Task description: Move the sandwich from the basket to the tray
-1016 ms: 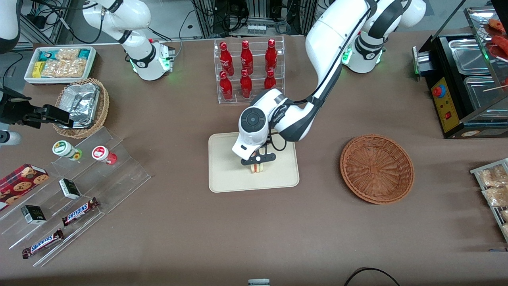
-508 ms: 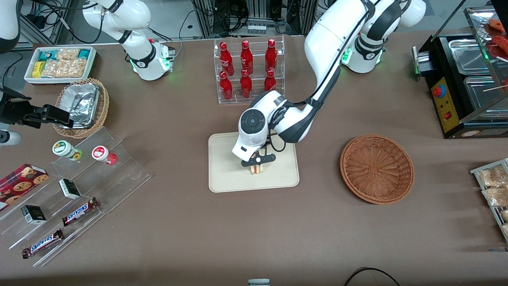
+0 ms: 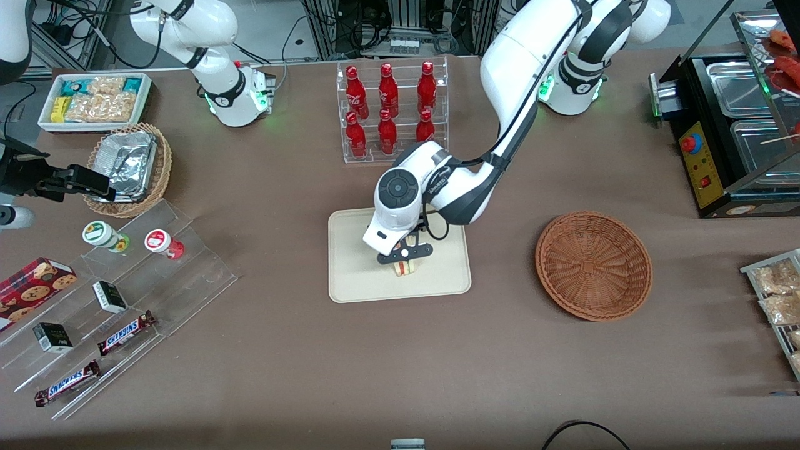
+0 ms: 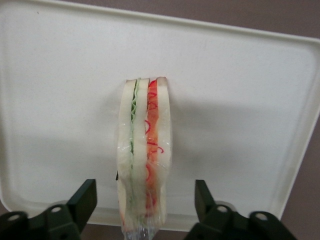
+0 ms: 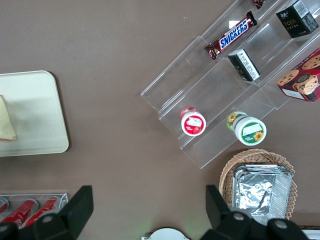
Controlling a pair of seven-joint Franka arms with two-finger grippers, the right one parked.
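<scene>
Since the previous frame the gripper (image 3: 404, 253) has shifted slightly away from the front camera and toward the parked arm's end, exposing more of the sandwich (image 3: 405, 268). You will find the sandwich (image 4: 144, 165) standing on edge on the tray (image 3: 350, 275), filling layers facing up. The fingers (image 4: 82, 201) stand spread wide on either side of the sandwich, clear of it and holding nothing. The basket (image 3: 593, 265) sits well apart, toward the working arm's end of the table.
</scene>
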